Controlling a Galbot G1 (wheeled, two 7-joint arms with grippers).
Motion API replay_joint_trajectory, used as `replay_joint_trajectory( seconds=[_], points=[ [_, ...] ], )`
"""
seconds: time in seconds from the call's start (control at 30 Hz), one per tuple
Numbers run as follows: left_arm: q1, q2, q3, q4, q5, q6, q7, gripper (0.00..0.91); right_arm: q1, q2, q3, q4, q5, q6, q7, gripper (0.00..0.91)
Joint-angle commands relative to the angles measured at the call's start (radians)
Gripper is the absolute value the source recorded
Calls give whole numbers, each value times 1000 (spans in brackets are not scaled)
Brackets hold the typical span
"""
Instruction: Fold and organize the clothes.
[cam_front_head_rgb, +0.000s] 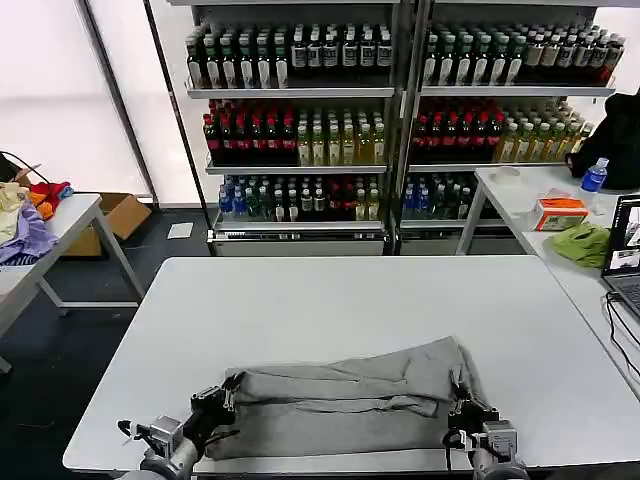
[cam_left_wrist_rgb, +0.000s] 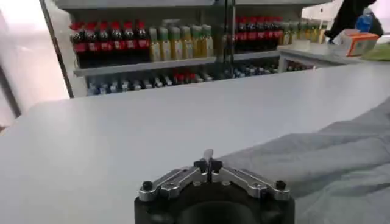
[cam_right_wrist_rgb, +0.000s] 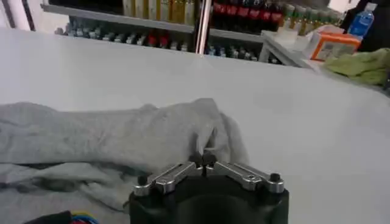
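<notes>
We see the shirt folded lengthwise (near the table edge), left gripper and right gripper each pinching an end.

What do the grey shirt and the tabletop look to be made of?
Grey shirt: soft matte knit, probably cotton jersey; it slumps in loose rolled folds with no shine. Table: hard, smooth white surface, likely laminate or painted board; flat with a faint sheen. Both hands, left and right, are shut at its ends.
</notes>
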Motion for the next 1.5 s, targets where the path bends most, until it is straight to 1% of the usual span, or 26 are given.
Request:
replay_joint_trajectory(
  seconds=[0.03, 0.07, 0.1, 0.13, 0.17, 0.2, 0.33, 0.43, 0.53, 0.67, 0.73, 1.07, 1.33, 1.5],
  points=[
    [24, -8, -1, -22, 36, -3, 2, 10, -1, 2, -4, -11, -8, 4, 2, 141],
    [26, -12, -1, -27, 42, -2, 2, 10, -1, 2, -5, -8, -7, 4, 3, 302],
    [27, -15, -1, -29, 47, -1, 3, 10, -1, 1, -6, -7, -7, 4, 3, 524],
    [30, -22, 0, -41, 52, 1, 4, 343, -1, 0, -7, -5, -7, 4, 3, 907],
    [33, -27, 0, -48, 57, 3, 4, 877, -1, -2, -7, -2, -6, 1, 2, 907],
    [33, -31, 1, -50, 63, 5, 4, 907, -1, -3, -6, 2, -6, 0, 2, 907],
    [51, -59, 0, -88, 86, 4, -7, 907, -9, -5, 10, 54, -1, -3, 10, 907],
    [65, -78, -11, -145, 87, 8, -20, 907, -24, -7, 44, 142, 19, -4, 21, 907],
    [59, -101, -40, -167, 94, 7, -39, 907, -11, -3, 103, 220, 9, 12, 28, 907],
    [53, -130, -69, -155, 100, 10, -81, 907, 20, -5, 154, 293, 74, -5, 42, 907],
    [54, -143, -73, -143, 100, 11, -89, 907, 30, -7, 157, 293, 73, -1, 41, 907],
    [74, -205, -45, -88, 102, 40, -100, 907, 75, -8, 89, 224, 59, 23, 38, 907],
    [100, -209, -40, -91, 111, 45, -92, 907, 96, -9, 17, 198, 24, 31, 33, 907],
    [90, -215, -42, -69, 111, 46, -87, 907, 96, -13, 14, 184, 20, 32, 32, 907]
  ],
)
